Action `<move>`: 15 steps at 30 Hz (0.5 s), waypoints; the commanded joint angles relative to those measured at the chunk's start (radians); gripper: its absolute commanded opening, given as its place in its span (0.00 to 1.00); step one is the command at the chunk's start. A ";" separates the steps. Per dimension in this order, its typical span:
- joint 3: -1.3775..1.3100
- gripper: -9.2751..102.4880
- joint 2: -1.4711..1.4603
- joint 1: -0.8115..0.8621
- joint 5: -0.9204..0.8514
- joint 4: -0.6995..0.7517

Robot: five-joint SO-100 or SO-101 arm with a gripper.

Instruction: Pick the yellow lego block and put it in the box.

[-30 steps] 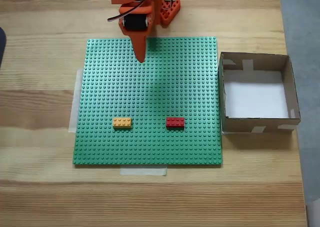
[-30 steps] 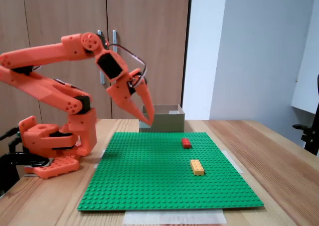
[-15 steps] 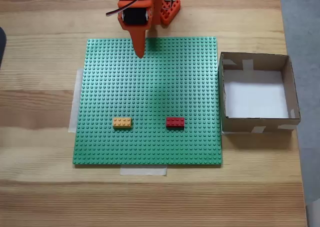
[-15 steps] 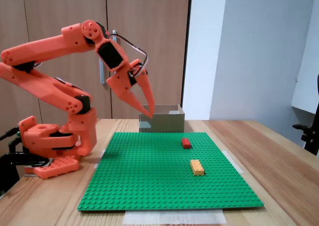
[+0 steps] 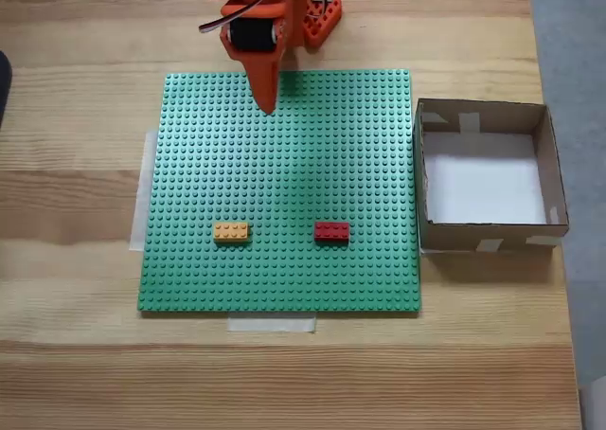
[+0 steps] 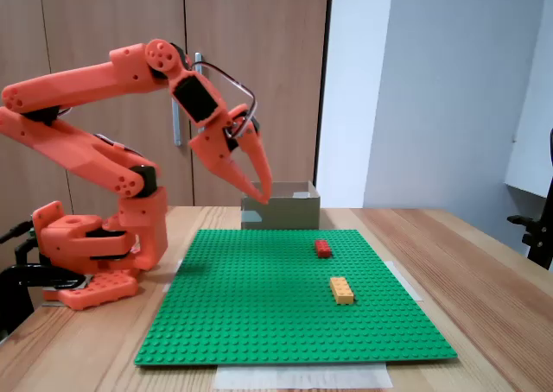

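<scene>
- Meanwhile, end effector [image 6: 262,193] is lifting slightly over the last second, jaws closed and empty, hovering high above the green baseplate [image 5: 284,165].
- Yellow lego block [image 5: 231,231] is sitting untouched, well apart; approach is only beginning.

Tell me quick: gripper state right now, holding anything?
Gripper: shut, fingers together, holding nothing, raised above the green baseplate. Yellow brick lies on it.
</scene>
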 commanded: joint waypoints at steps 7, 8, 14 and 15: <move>-0.103 0.07 -0.161 0.021 -0.044 0.008; -0.126 0.07 -0.176 0.006 -0.058 0.025; -0.410 0.07 -0.420 0.048 -0.106 0.156; -0.434 0.07 -0.422 0.051 -0.107 0.169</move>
